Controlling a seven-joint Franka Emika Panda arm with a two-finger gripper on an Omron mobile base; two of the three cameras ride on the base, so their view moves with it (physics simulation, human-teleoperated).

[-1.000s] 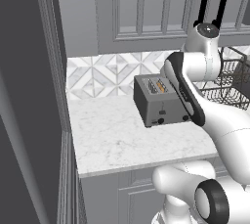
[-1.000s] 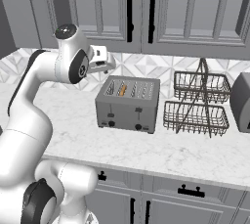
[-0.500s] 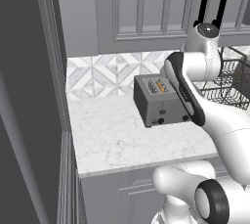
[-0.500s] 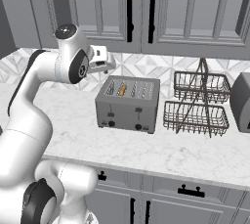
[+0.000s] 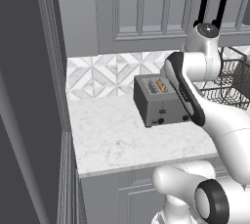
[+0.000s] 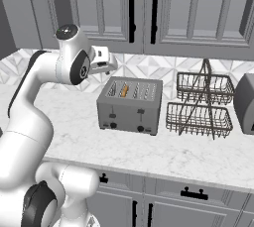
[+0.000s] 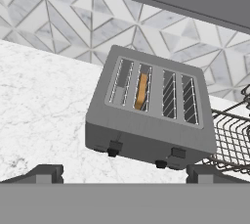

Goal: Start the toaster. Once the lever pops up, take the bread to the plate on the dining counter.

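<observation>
The dark grey toaster [image 6: 130, 106] stands on the grey-cabinet worktop near the tiled wall, knob face toward me. It shows too in the left base view [image 5: 158, 104] and from above in the hand view [image 7: 149, 115]. The bread [image 7: 141, 91], an orange-brown slice, sits low in the second slot from the left; it also shows [image 6: 124, 91]. The lever [image 7: 114, 145] is a small black tab on the front face. My gripper [image 6: 106, 65] hovers above and left of the toaster, open and empty, tips wide apart [image 7: 126, 173]. The plate and dining counter are out of view.
A two-tier wire basket rack [image 6: 201, 104] stands right of the toaster, with a grey appliance [image 6: 245, 103] beyond it. Wall cabinets with black handles [image 6: 144, 3] hang overhead. A tall dark panel [image 5: 29, 96] bounds the worktop [image 5: 112, 135] on the left.
</observation>
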